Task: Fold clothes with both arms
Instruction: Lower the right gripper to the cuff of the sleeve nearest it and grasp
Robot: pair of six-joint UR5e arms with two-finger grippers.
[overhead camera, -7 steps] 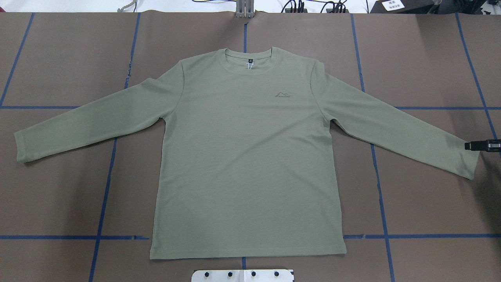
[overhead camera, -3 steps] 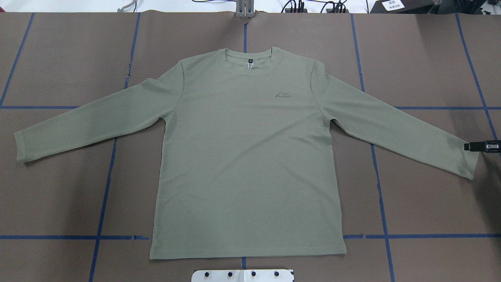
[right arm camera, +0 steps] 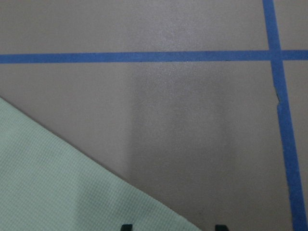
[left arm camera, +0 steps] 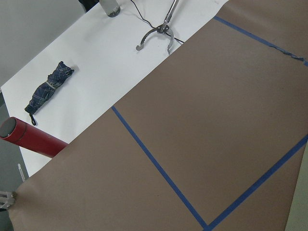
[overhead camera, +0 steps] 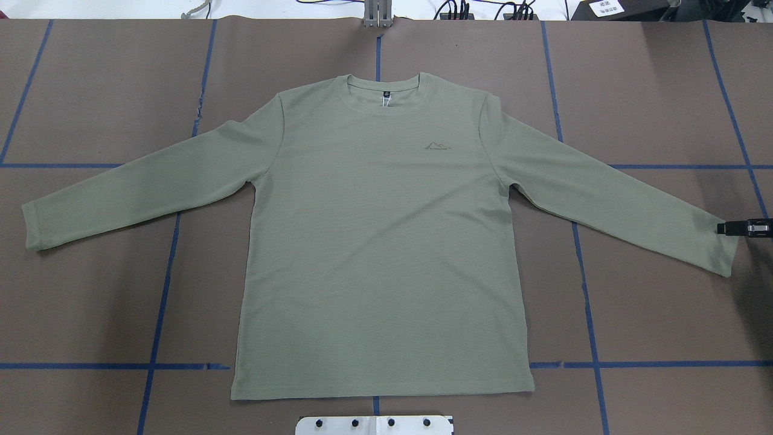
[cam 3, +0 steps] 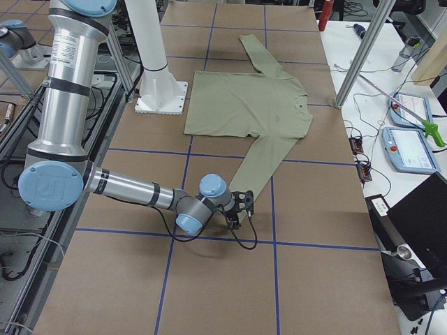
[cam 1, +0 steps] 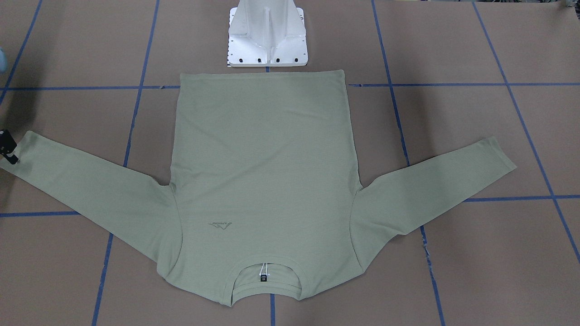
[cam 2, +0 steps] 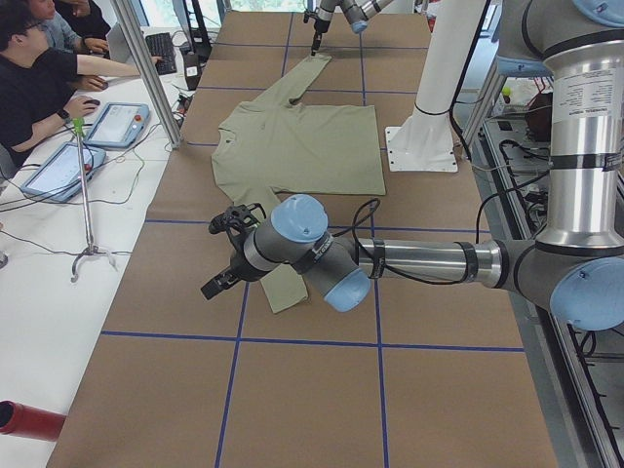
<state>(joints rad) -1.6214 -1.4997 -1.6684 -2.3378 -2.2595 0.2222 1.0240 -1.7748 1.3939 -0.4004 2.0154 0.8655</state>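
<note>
Shirt (overhead camera: pixel 380 241) lies flat, front up, mid-table; hem near the robot base, neckline far, sleeves spread out left and right; no fold made yet. Handling, judged: light, soft, limp knit; will drape and stretch when lifted; not fragile; probably grips the paper a little. The cloth is thin, so a finger must slide under an edge. Best holds look like the cuffs, shoulder seams and hem corners; a pinch mid-panel would bunch it.

Right gripper (overhead camera: pixel 731 228) sits low at the right sleeve cuff (overhead camera: pixel 721 251); its fingertips (right arm camera: pixel 126 226) are spread apart with nothing pinched; the sleeve edge runs by one tip. Left gripper (cam 2: pixel 216 281) hangs high above the table, away from the shirt; it is seen only from the side, so I cannot tell if it is spread or closed.

Surface: matte brown table paper (overhead camera: pixel 90 90), flat, with a blue tape grid (overhead camera: pixel 158 314); white pedestal base (cam 1: pixel 267 40) just beside the hem. Room: white bench along the far edge holds a folded umbrella (left arm camera: pixel 48 91), red tube (left arm camera: pixel 29 139) and metal grabber (left arm camera: pixel 156 33); a person (cam 2: pixel 34 83) sits at tablets (cam 2: pixel 117 122) on the far side.
</note>
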